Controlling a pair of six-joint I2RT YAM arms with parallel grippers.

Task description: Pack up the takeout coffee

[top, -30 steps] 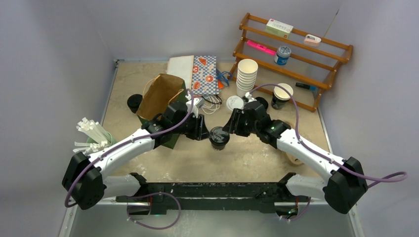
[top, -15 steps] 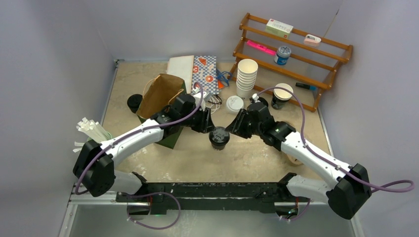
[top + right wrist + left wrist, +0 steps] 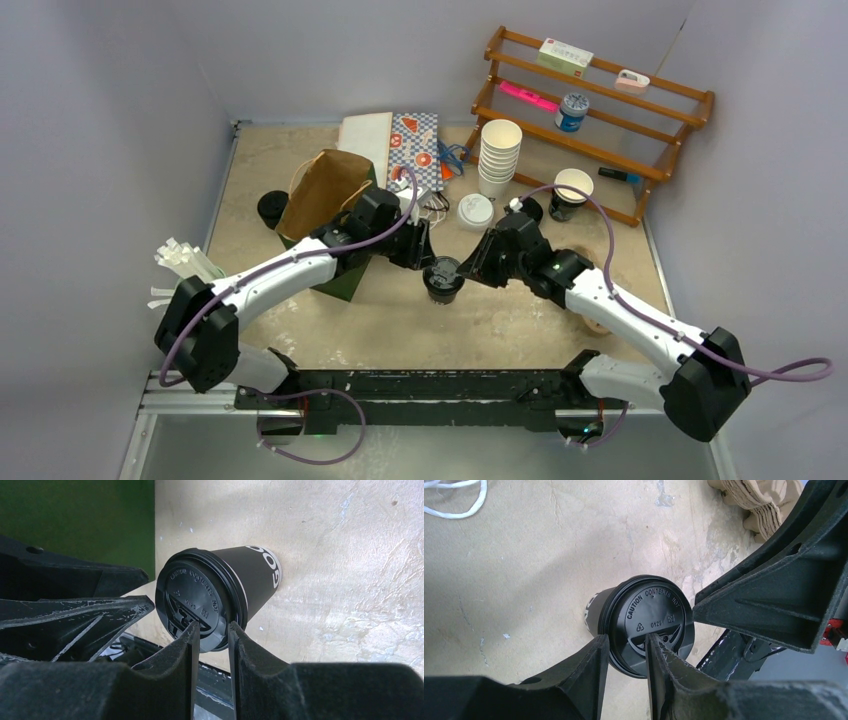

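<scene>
Top external: takeout coffee [image 3: 442, 276] upright, lid rim inside each arm's jaws.

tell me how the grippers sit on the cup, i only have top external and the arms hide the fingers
Observer: The left wrist view shows the left gripper part open around the rim of the black lid, one finger outside and one on top.
Operator: and the right one
Observer: The right wrist view shows the right gripper straddling the rim at another spot. I cannot tell whether it is clamped.
Operator: lid pushed on properly
Observer: In the right wrist view the lid sits evenly around the top of the cup, on the side in view.
</scene>
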